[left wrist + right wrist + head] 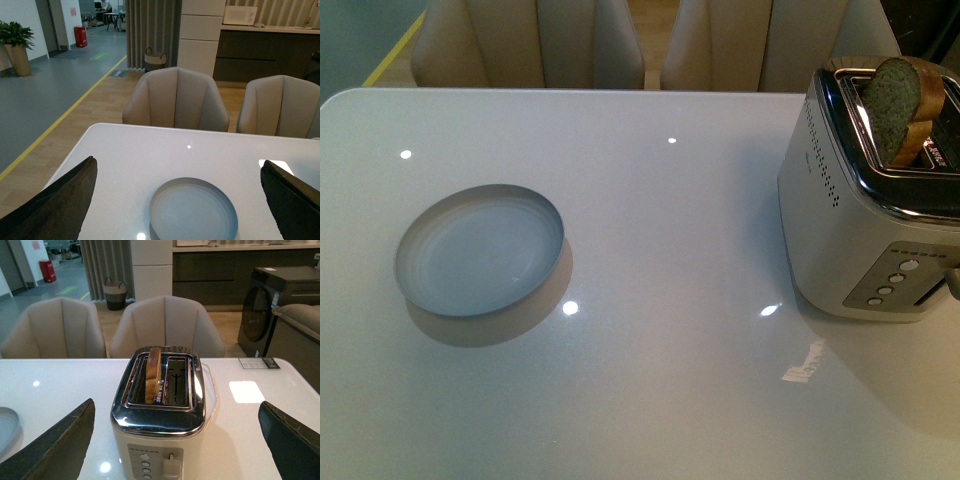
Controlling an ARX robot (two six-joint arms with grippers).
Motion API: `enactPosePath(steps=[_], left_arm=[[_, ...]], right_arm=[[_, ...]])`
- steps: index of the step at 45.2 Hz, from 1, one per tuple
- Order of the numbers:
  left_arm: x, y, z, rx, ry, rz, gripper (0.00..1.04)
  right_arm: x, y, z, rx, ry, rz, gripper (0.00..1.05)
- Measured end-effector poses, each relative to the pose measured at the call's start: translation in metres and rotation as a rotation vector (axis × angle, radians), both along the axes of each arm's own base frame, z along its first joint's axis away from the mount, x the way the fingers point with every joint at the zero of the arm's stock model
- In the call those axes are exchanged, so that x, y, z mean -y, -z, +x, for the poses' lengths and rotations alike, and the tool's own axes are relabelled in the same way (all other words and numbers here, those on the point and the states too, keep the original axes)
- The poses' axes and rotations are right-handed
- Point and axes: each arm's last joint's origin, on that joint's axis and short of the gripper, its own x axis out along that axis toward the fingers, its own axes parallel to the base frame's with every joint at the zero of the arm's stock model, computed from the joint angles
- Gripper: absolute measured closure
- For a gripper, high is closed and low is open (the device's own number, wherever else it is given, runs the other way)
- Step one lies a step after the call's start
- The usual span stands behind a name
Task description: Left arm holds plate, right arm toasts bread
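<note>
The pale blue-grey plate (480, 250) lies empty on the white table's left half; the left wrist view shows it (194, 210) between my wide-open left gripper (180, 200), which hangs above and short of it. The bread slice (897, 95) stands upright in one slot of the silver toaster (865, 220) at the right, its top sticking out. In the right wrist view the bread (153, 372) sits in the toaster (160, 415), with my open right gripper (177, 440) facing the toaster's button side. Neither arm shows in the front view.
The toaster's lever (170, 466) and several round buttons (145, 465) face my right gripper. Two beige chairs (530, 40) stand behind the table's far edge. A label (259, 363) lies on the table right of the toaster.
</note>
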Motion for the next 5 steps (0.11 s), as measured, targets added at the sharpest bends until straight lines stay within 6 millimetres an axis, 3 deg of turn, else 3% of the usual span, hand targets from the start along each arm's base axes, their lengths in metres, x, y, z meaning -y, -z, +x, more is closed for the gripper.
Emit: enactPosePath(steps=[5], left_arm=[[0.0000,0.0000,0.0000,0.000,0.000,0.000,0.07]], right_arm=[[0.0000,0.0000,0.0000,0.000,0.000,0.000,0.09]])
